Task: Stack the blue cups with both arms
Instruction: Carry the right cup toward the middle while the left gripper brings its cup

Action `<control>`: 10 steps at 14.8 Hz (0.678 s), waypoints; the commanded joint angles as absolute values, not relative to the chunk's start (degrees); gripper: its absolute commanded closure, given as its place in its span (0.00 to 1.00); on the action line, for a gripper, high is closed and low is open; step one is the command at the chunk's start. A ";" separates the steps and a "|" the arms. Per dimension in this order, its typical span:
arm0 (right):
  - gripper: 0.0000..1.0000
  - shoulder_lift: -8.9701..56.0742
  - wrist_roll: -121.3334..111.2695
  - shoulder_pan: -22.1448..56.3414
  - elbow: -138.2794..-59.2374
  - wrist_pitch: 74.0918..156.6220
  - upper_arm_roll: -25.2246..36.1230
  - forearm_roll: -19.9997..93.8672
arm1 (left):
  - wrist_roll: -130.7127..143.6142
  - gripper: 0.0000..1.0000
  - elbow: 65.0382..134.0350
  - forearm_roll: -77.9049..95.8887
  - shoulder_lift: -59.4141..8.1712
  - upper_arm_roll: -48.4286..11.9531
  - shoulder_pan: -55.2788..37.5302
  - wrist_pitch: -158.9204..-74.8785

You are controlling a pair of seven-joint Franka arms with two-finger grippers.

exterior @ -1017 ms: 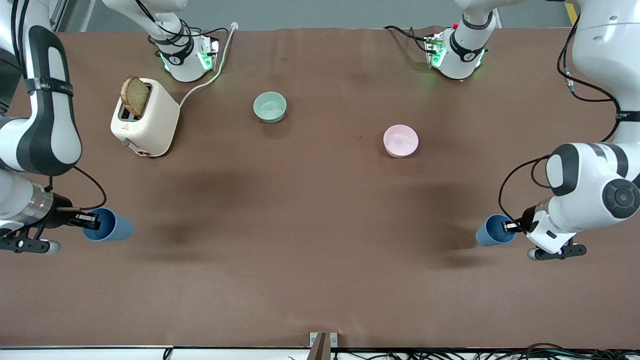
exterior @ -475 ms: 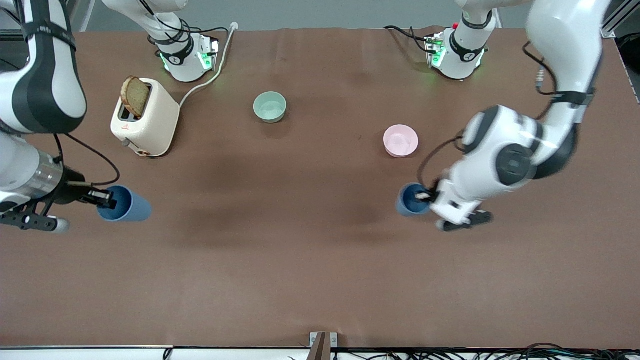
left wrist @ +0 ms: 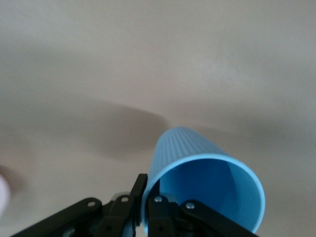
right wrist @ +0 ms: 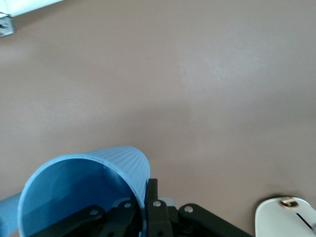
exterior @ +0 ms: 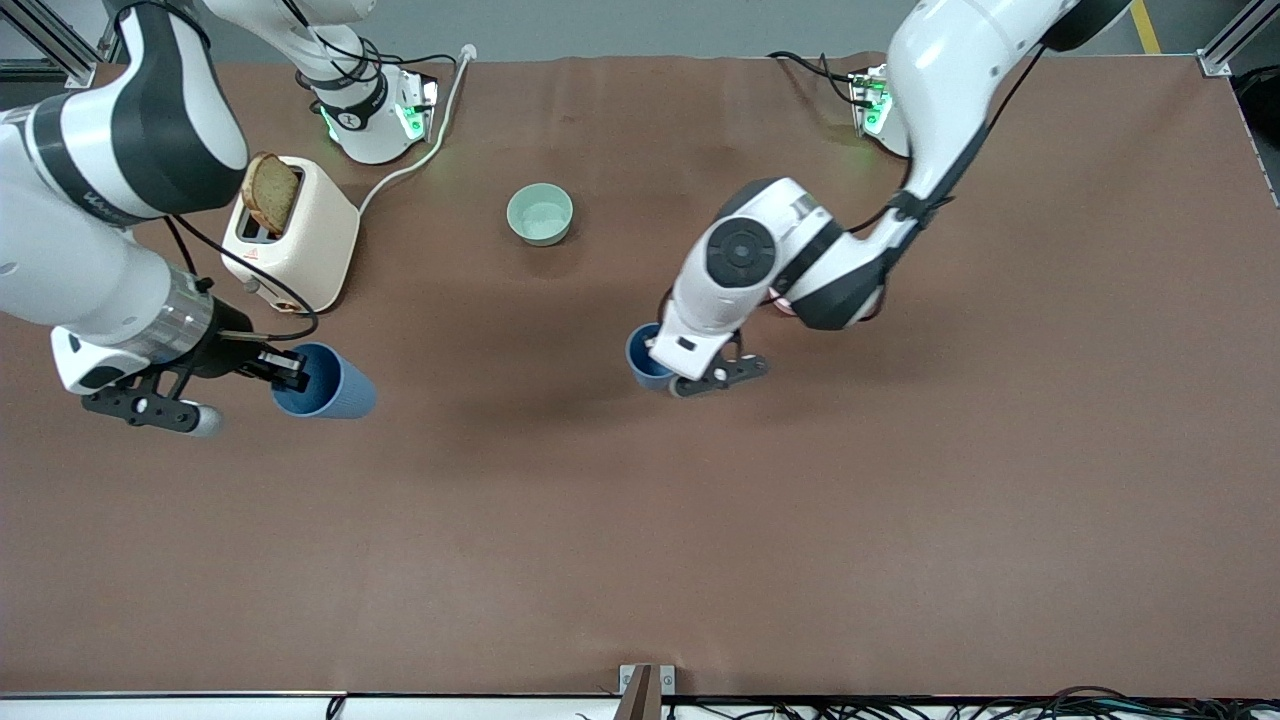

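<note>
A cream toaster (exterior: 292, 240) stands toward the right arm's end of the brown table (exterior: 640, 560), a slice of brown bread (exterior: 270, 192) upright in its slot. A mint-green bowl (exterior: 540, 214) sits upright near the table's middle, well apart from the toaster.

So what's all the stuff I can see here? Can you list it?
cups: 2, blue, one in the right gripper, one in the left gripper, the left gripper's carried over the table's middle, the right gripper's near the toaster
bowls: 2, one mint green, near the robots' bases, one pink, mostly hidden behind the left arm
toaster: 1, cream, at the right arm's end
bread: 1 slice, brown, standing in the toaster
table: 1, brown
right gripper: 1, black, shut on its cup's rim
left gripper: 1, black, shut on its cup's rim
arms: 2, white and black
</note>
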State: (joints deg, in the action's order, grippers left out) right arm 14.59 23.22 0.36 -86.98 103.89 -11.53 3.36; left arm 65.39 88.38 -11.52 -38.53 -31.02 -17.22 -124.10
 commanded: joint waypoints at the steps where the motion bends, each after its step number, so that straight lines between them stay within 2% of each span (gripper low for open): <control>1: 0.99 14.24 24.52 2.72 -88.07 106.17 -11.78 2.99 | 67.24 0.99 86.13 -14.15 -41.74 -30.32 -18.54 -124.89; 2: 0.99 14.50 25.83 3.16 -88.07 106.26 -11.78 2.81 | 67.58 0.96 86.13 -14.15 -42.88 -30.32 -18.72 -125.07; 3: 0.99 15.02 27.75 3.69 -88.07 106.61 -11.78 2.90 | 67.85 0.89 86.05 -14.15 -43.50 -30.32 -19.07 -125.07; 4: 0.99 15.29 29.43 4.21 -88.07 107.74 -11.86 2.99 | 67.85 0.76 86.04 -14.24 -43.51 -30.24 -19.16 -125.07; 5: 0.99 15.38 30.23 5.18 -88.07 108.97 -11.78 2.90 | 67.94 0.33 86.04 -14.24 -43.24 -30.32 -18.90 -125.07; 6: 0.99 15.64 31.19 5.88 -88.07 109.59 -11.78 2.81 | 67.85 0.00 86.04 -14.41 -42.81 -30.24 -18.98 -124.98; 8: 0.99 15.91 34.44 7.29 -88.07 109.69 -11.87 2.99 | 68.03 0.00 84.30 -13.98 -40.53 -30.32 -18.11 -123.50; 10: 0.99 16.00 37.51 9.22 -88.07 109.86 -13.26 3.34 | 67.77 0.00 81.40 -13.80 -36.76 -30.32 -15.92 -115.80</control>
State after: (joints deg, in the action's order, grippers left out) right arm 16.45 33.61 7.60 -87.55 109.25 -12.00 3.34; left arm 67.06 83.59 -13.15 -41.65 -30.46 -17.82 -122.70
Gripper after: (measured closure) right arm 0.952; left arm 0.317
